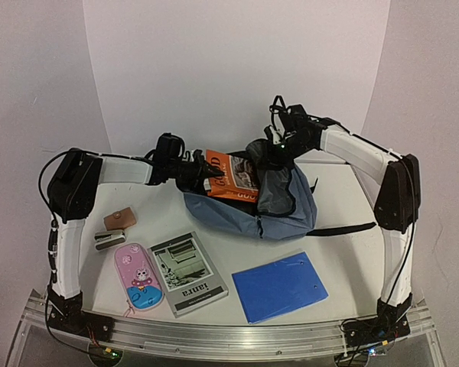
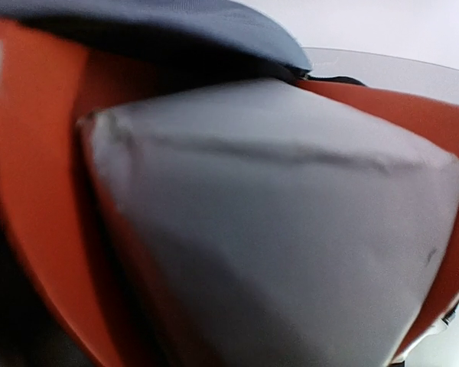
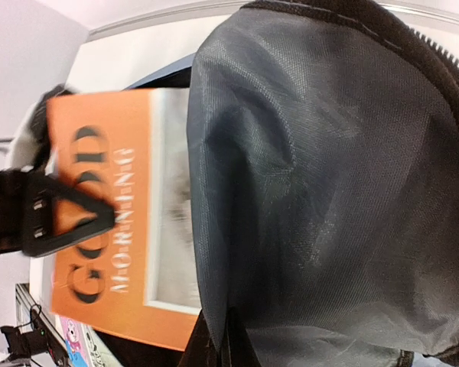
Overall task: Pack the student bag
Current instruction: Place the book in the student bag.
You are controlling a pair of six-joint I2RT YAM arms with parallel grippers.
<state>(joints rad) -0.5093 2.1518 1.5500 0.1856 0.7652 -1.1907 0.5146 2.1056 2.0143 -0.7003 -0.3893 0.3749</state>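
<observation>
From my station, the student bag (image 1: 279,206) is the biggest thing on the table. It is a soft slate-blue sack slumped on its side at the far centre, and 1 black strap (image 1: 344,228) trails off to the right. Its mouth faces left. The right wrist view shows the grey lining (image 3: 314,191) as a taut, finely woven sheet, with the dark zipper (image 3: 444,53) running along the rim.

The white table (image 1: 344,260) has a straight far edge and an aluminium rail (image 1: 229,336) along the near edge. Plain pale walls (image 1: 214,61) stand behind it.

The blue folder (image 1: 279,287) lies flat at near right. The grey book (image 1: 187,274) lies near centre, just beside the pink pencil case (image 1: 139,277) on its left. The orange book (image 1: 233,180), titled GOOD MORNING, tilts at the bag's mouth, and its right part is hidden behind the lining. A small brown wallet (image 1: 119,220) and a silver-and-black stapler (image 1: 109,239) sit at the left, close together.

The left gripper (image 1: 203,174) is clenched on the orange book's left edge. Its wrist view is filled with blurred orange and grey. The right gripper (image 1: 278,153) is pinched tight on the bag's upper rim, holding the fabric raised.
</observation>
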